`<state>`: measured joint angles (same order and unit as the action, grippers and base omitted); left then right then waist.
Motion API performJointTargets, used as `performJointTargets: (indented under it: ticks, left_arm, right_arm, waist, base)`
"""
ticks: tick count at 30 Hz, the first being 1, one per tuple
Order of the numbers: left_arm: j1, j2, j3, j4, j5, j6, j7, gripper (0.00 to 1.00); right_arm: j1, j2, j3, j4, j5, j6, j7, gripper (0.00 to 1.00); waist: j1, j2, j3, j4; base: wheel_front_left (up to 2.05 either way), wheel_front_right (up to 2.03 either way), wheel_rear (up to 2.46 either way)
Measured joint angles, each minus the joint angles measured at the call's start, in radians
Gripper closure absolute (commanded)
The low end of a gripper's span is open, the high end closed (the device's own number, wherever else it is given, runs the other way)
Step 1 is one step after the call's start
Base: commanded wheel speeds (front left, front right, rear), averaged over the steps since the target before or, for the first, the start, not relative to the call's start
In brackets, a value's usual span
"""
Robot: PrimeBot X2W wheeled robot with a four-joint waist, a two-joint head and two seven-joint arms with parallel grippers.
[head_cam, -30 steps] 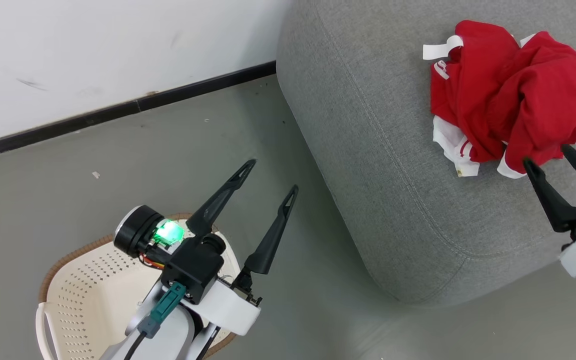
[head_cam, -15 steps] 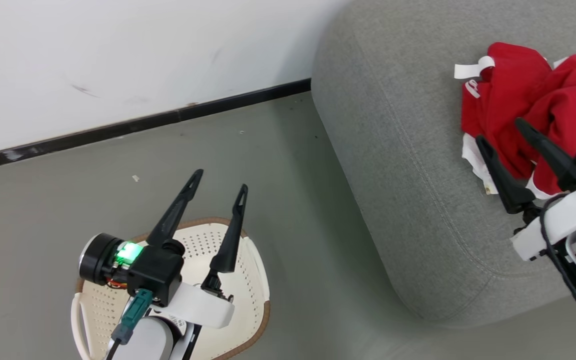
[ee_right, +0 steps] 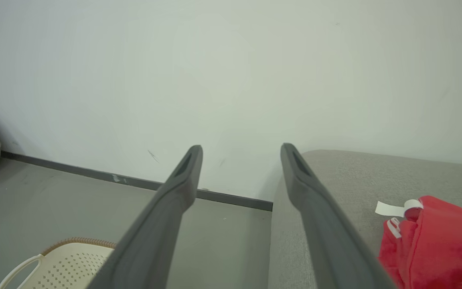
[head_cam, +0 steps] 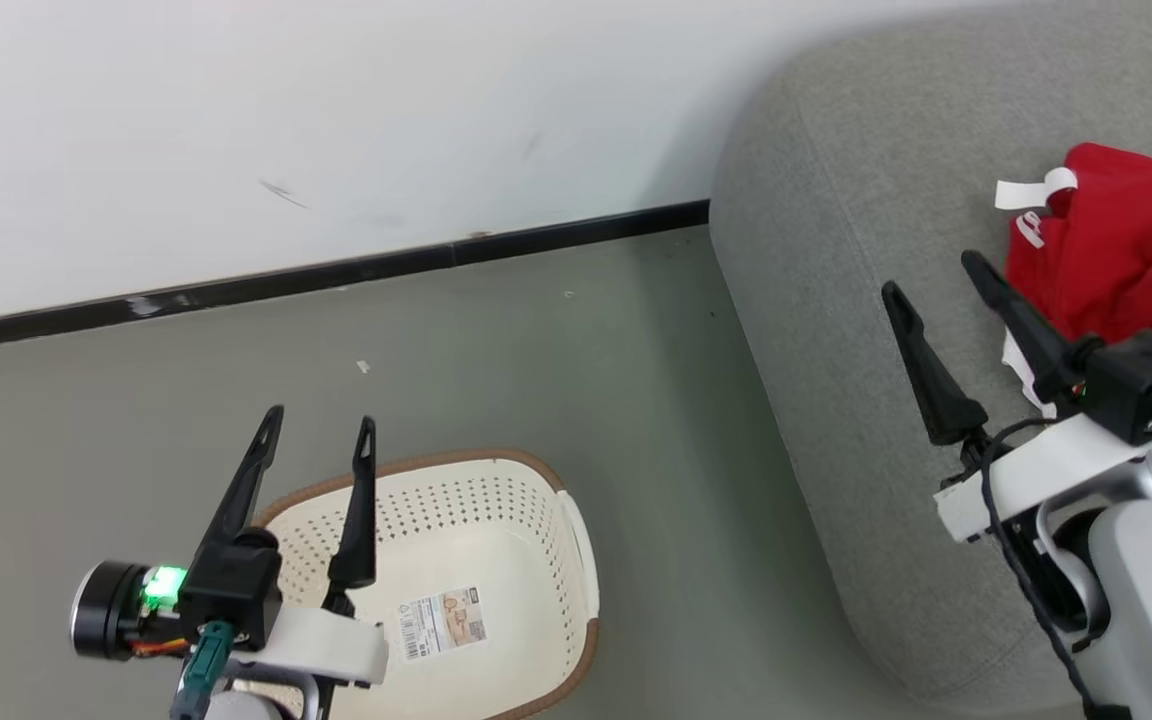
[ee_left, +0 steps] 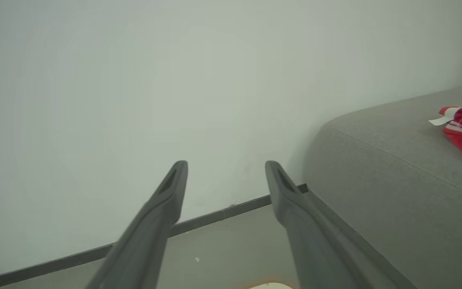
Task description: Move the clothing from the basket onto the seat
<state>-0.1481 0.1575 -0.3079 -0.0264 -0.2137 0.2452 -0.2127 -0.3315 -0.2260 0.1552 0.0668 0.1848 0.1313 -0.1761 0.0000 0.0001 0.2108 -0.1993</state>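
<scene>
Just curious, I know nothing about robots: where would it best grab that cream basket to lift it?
Probably the white side handle of the basket, on the side facing the sofa, coming from above. It bows out from the wall, leaving a gap for one finger, and the basket stands upright, top open. The open left gripper hangs nearest.

One basket (head_cam: 496, 497), one seat (head_cam: 836, 400), one heap of red clothing (head_cam: 1116, 250), one paper label (head_cam: 441, 622).
</scene>
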Motion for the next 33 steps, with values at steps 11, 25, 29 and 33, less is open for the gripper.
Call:
performJointTargets:
  ticks: [11,25,29,33]
  left_arm:
    - [0.07,0.01,0.034,0.05,-0.006,0.025,-0.019,0.0]
    - [0.146,0.043,0.057,0.097,-0.007,0.031,-0.026,0.0]
    - [0.162,0.043,0.063,0.107,-0.014,0.031,-0.026,0.0]
    - [0.165,0.04,0.072,0.112,-0.035,0.034,-0.027,0.0]
  right_arm:
    - [0.114,0.1,-0.05,0.037,-0.096,0.0,-0.031,0.0]
    - [0.26,0.17,-0.153,0.044,-0.182,0.0,-0.061,0.0]
    - [0.296,0.18,-0.167,0.04,-0.188,0.0,-0.062,0.0]
    - [0.328,0.186,-0.182,0.034,-0.196,0.0,-0.063,0.0]
  waist:
    - [0.0,0.0,-0.06,0.07]
    - [0.0,0.0,-0.151,0.128]
    - [0.0,0.0,-0.176,0.137]
    - [0.0,0.0,-0.199,0.143]
  base:
    - [0.0,0.0,0.0]
    - [0.0,0.0,0.0]
    - [0.0,0.0,0.0]
    - [0.0,0.0,0.0]
